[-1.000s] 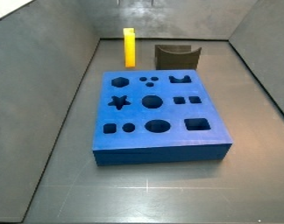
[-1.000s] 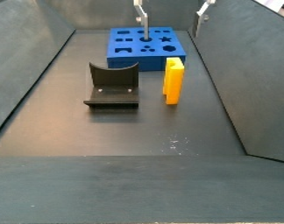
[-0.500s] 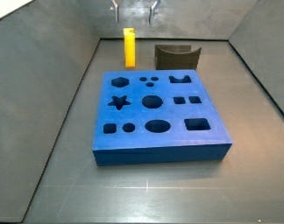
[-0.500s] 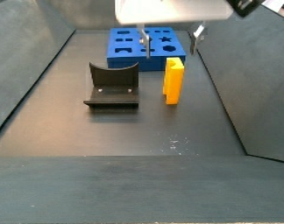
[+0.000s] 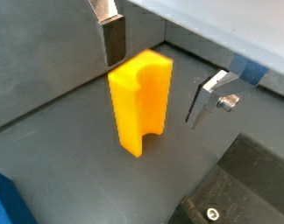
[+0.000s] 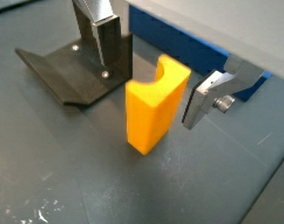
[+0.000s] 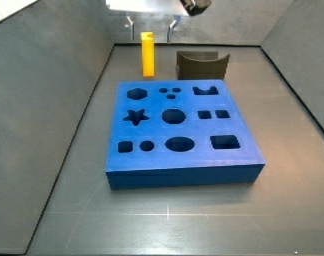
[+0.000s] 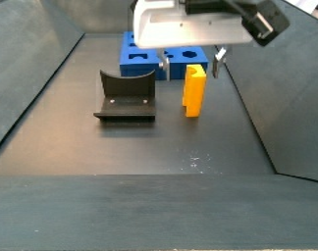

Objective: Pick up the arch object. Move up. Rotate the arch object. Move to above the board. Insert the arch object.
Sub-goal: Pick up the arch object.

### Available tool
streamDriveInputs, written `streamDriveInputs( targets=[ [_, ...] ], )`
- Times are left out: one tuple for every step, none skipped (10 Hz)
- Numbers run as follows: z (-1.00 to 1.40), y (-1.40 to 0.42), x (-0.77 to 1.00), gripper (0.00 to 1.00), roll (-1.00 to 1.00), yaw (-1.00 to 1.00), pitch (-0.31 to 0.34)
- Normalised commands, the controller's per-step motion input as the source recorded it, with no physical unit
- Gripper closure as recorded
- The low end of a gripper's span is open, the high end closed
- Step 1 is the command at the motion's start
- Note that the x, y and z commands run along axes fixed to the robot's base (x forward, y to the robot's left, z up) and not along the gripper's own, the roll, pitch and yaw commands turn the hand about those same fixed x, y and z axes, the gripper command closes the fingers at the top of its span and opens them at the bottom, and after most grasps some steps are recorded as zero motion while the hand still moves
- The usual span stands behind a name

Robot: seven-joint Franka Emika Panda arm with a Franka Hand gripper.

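The arch object (image 5: 141, 101) is a small yellow block. It stands upright on the dark floor (image 8: 148, 147). In a wrist view you can see a round groove cut down one of its sides. In a side view (image 7: 147, 53) it stands at the far end of the floor, just past the far edge of the board (image 7: 178, 132). In a side view (image 8: 194, 89) it stands near the board (image 8: 142, 51) and does not touch it.

The gripper (image 5: 159, 66) is right above the arch object. Its two fingers are spread apart, one on each side of the block's top. One finger (image 5: 113, 35) is close to one side of the block. One finger (image 5: 208, 92) is just beside the opposite side. There is a small gap on each side, so the fingers do not squeeze the block. The same shows in a wrist view (image 6: 156, 70).

The board is a big blue slab with cut-out holes in its top.

The fixture (image 8: 127, 95) is a dark bracket. It stands on the floor beside the arch object, and the two are apart.
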Motion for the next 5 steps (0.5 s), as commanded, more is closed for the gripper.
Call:
streamDriveInputs(
  targets=[
    [-0.91,0.0,0.0,0.0,-0.09,0.0,0.0],
    [-0.76,0.0,0.04,0.0,-0.1,0.0,0.011],
    [-0.55,0.0,0.0,0.0,-0.1,0.0,0.0],
    [-0.06,0.0,-0.03,0.0,-0.07,0.02,-0.106],
    [0.0,0.0,0.0,0.0,0.0,0.0,0.0]
  ],
)
